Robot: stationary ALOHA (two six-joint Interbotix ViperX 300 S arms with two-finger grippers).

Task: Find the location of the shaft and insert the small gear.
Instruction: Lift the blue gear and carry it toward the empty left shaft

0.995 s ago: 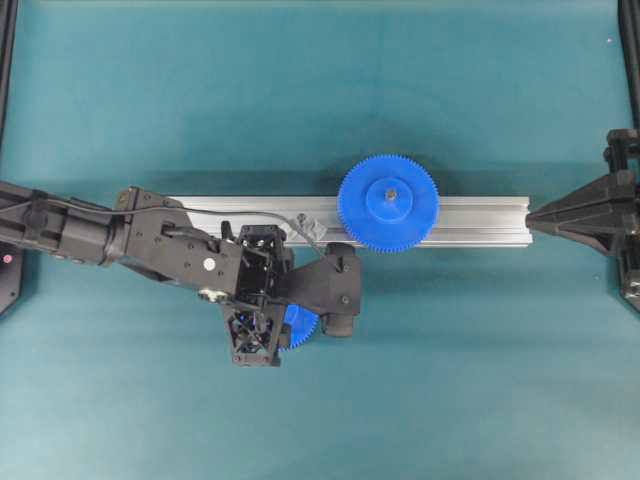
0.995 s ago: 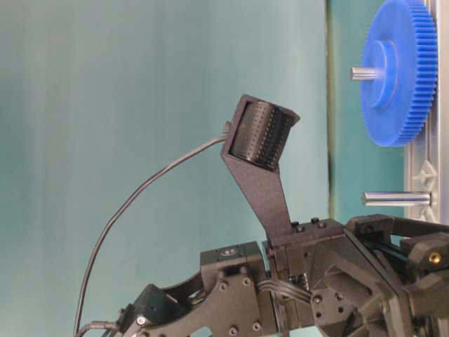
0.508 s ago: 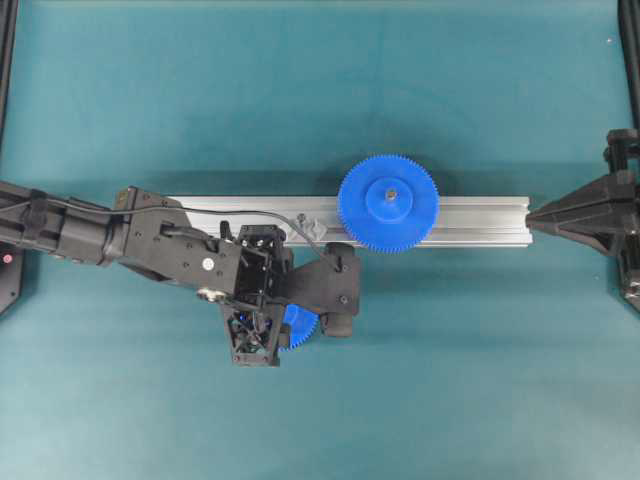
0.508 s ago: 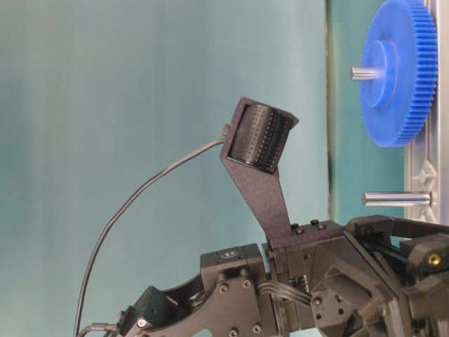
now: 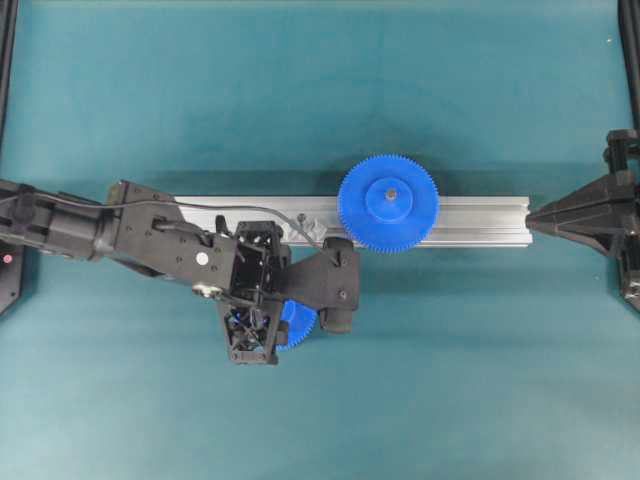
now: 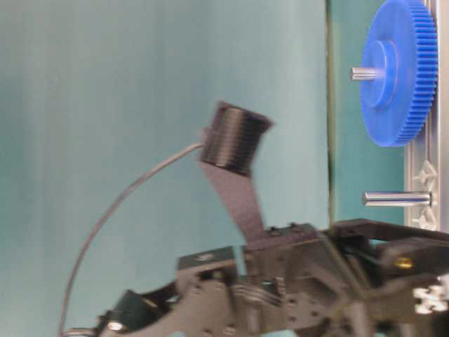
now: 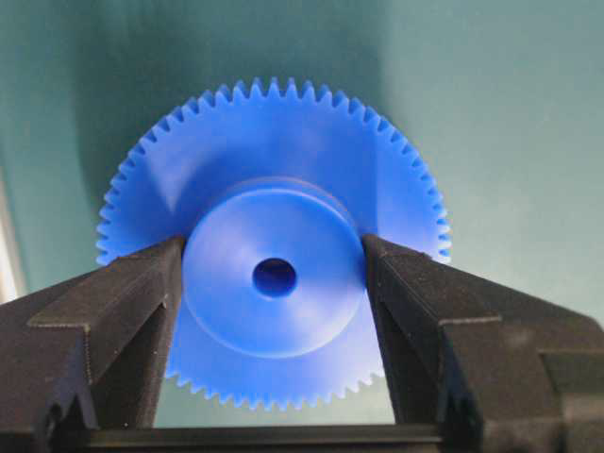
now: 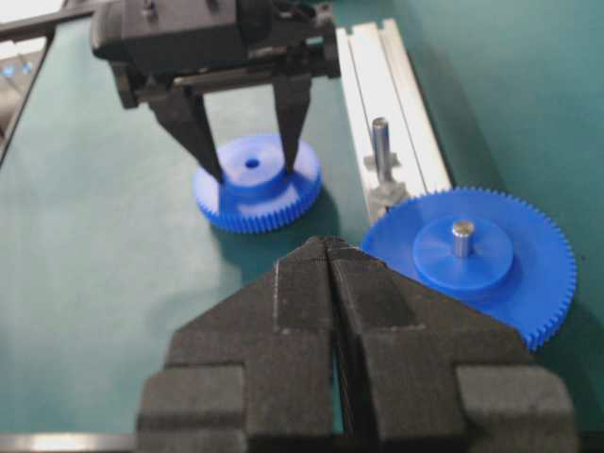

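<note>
Two black fingers [image 7: 132,311] fill the bottom of my left wrist view, and between them sits the small gear [image 7: 274,245], its raised hub pinched on both sides so the left gripper [image 7: 274,283] has its jaws closed on that hub. From the right wrist view I see the same hold from the other side: the left gripper's fingers come down on either side of the hub while the small gear is held just above the teal bench [image 8: 113,311]. Nearest that camera, the right gripper [image 8: 330,247] has its jaws pressed together with nothing between them. Just beyond it on my right stands the large gear [image 8: 472,260], seated on its own pin on the aluminium rail [image 8: 377,85]. A little farther along the rail, between the large gear and the left arm, the shaft [image 8: 380,142] stands upright and bare. From overhead, the small gear [image 5: 298,325] shows only as a blue edge under the left arm, just off the bench, below the rail [image 5: 480,222] and apart from it. The large gear [image 5: 388,203] sits near the middle of the rail, and the right gripper [image 5: 533,214] rests at the rail's far right end. In the table-level view the left arm is blurred.
</note>
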